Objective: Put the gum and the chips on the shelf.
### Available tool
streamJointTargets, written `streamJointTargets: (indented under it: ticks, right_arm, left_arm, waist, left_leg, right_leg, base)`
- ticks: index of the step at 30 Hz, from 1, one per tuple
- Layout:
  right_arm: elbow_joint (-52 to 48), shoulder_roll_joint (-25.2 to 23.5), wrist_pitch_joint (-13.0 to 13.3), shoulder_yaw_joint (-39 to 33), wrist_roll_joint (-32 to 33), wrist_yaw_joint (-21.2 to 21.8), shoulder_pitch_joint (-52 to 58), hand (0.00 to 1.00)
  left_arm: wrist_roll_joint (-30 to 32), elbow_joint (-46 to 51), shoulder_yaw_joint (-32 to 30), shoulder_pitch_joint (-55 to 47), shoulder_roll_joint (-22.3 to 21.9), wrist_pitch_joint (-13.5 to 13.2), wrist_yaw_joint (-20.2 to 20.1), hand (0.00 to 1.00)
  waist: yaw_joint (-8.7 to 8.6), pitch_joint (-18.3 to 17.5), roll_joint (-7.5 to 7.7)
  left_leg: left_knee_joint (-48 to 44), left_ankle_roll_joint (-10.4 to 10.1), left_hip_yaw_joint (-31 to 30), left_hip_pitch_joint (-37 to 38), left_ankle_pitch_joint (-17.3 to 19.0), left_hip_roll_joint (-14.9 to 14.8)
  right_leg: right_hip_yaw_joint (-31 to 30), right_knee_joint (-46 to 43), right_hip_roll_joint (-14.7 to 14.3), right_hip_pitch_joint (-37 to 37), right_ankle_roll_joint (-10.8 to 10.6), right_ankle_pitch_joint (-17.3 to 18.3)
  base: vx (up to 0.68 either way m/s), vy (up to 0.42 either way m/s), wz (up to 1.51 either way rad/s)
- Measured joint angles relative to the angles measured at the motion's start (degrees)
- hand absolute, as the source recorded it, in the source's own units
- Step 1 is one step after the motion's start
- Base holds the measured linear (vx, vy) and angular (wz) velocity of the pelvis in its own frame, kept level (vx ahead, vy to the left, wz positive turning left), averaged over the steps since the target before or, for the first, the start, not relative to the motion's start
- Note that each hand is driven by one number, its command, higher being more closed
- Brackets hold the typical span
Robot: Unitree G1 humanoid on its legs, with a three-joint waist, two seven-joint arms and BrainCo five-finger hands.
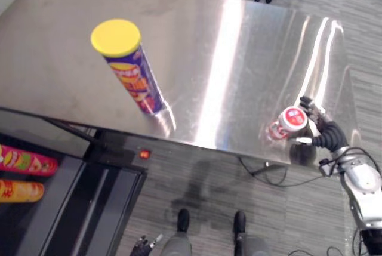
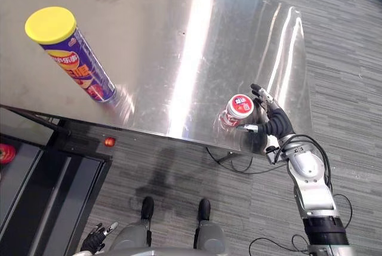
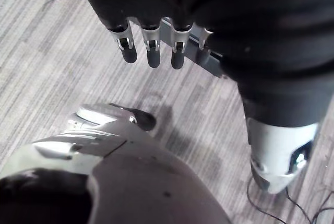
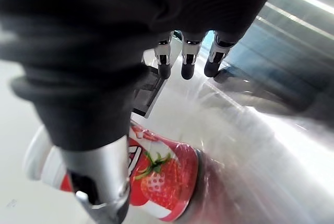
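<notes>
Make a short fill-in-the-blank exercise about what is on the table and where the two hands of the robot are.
1. The chips can stands upright on the steel table and has a ____ lid.
2. The open right hand is close beside the gum bottle, whose label shows a ____.
3. The left hand hangs low with relaxed fingers, holding nothing, above the grey carpeted ____.

Missing words: yellow; strawberry; floor.

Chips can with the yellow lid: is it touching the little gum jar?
Apart. The left eye view shows bare table between the chips can and the gum jar.
</notes>
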State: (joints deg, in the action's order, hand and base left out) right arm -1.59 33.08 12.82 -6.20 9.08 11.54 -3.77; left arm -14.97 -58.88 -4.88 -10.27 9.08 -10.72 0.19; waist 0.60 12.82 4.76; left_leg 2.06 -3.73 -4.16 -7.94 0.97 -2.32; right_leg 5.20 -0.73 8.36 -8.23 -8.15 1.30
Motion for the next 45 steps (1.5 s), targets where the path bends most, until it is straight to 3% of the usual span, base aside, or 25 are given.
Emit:
streamJointTargets:
  ticks: [5, 35, 36, 45]
  right_arm:
    - [-0.49, 0.02, 0.07, 0.40, 0.01, -0.03, -1.06, 0.00]
    - [-4.30, 0.13, 0.06, 4.48, -0.05, 0.17, -5.91, 0.00]
    - [-4.30, 0.13, 0.06, 4.48, -0.05, 0.17, -5.84, 1.00]
    - [-4.27, 0.11, 0.18, 4.50, -0.07, 0.21, -5.08, 1.00]
  left_arm:
    - [-0.13, 0.09, -0.07, 1.03, -0.03, 0.00, 0.30, 0.00]
    - [-0.10, 0.26, -1.25, 1.33, -0.43, 0.00, 1.21, 0.00]
    - [-0.11, 0.30, -1.27, 1.33, -0.40, 0.00, 1.21, 0.00]
    - [-0.14, 0.69, -1.85, 1.42, 0.03, -0.01, 1.21, 0.00]
  waist:
    - [1.07, 0.54, 0.10]
    - [1.39, 0.64, 0.31]
    - [1.39, 0.68, 0.39]
    - [1.36, 1.31, 1.59]
  left_leg:
    - [1.00, 0.04, -0.33, 0.06, -0.65, -0.13]
    - [1.67, 0.07, -1.03, 0.12, -0.79, -0.31]
    - [1.67, 0.07, -1.00, 0.12, -0.79, -0.33]
    - [1.68, 0.04, -0.75, 0.08, -0.83, -0.34]
  right_leg:
    - [0.01, 0.12, -0.09, -0.25, 0.04, -0.15]
    - [-0.54, -0.02, -0.27, -0.26, 0.08, -0.12]
    - [-0.62, -0.13, -0.29, -0.35, 0.08, -0.12]
    - [-1.15, -0.36, -0.31, -0.67, 0.10, -0.11]
  base:
    - [-0.01, -0.007, 0.01]
    - [0.01, -0.002, 0.01]
    - [0.00, 0.000, 0.00]
    - [0.00, 0.000, 0.00]
